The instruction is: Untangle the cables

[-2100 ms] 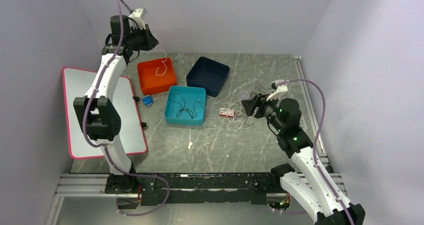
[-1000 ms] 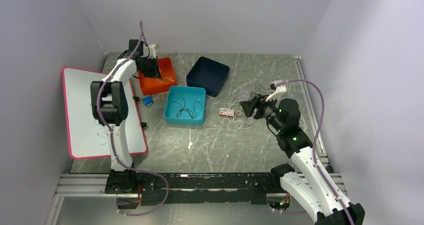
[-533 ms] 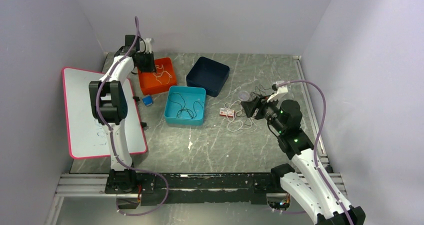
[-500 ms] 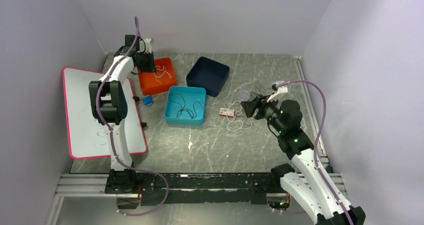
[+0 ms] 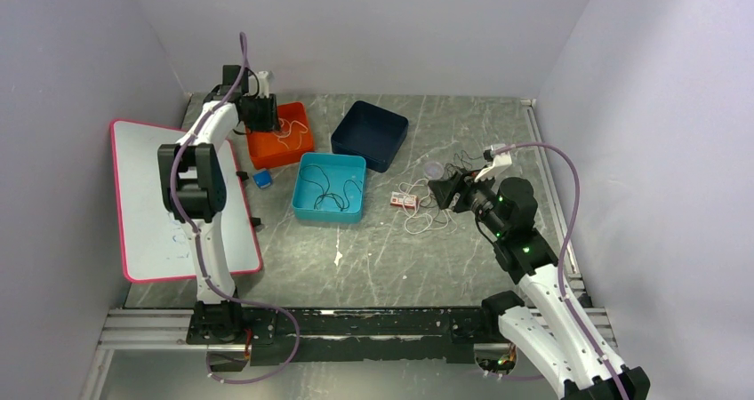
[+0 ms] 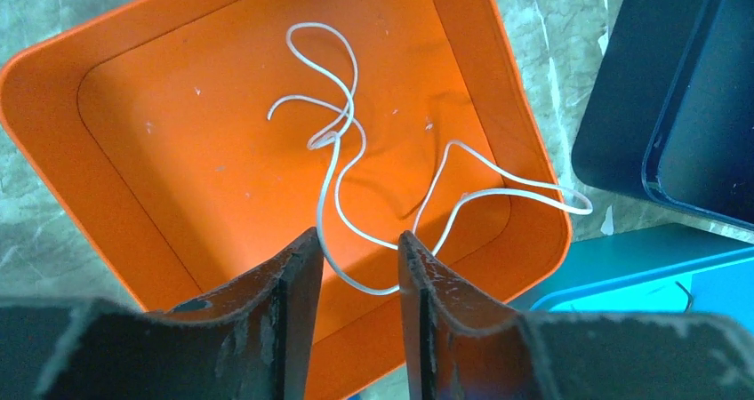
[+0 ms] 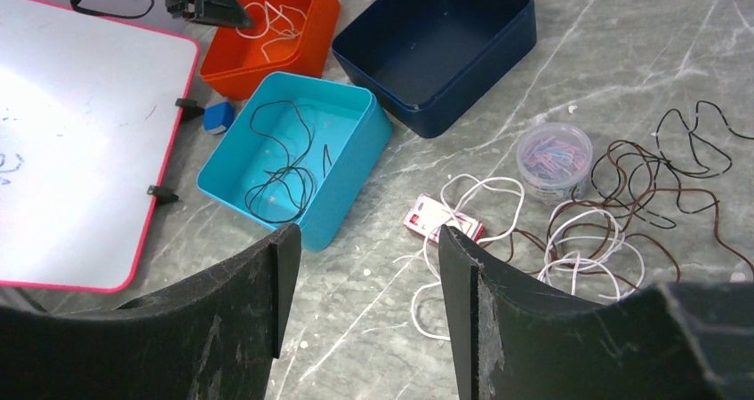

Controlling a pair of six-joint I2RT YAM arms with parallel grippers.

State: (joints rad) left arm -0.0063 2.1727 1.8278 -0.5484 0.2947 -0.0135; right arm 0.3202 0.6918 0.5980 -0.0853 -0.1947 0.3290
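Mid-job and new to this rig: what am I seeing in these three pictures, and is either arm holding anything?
Two white robot arms are bolted at a table. The wide picture looks down from above; the other two come from a camera on each wrist, its dark fingers showing at the bottom. The left pincer hangs open over an orange tray, where a white cable lies ungripped. The right pincer is open and empty, facing a tangle of white and dark cables beside a tub of clips. A teal tray holds a black cable; the navy tray is empty.
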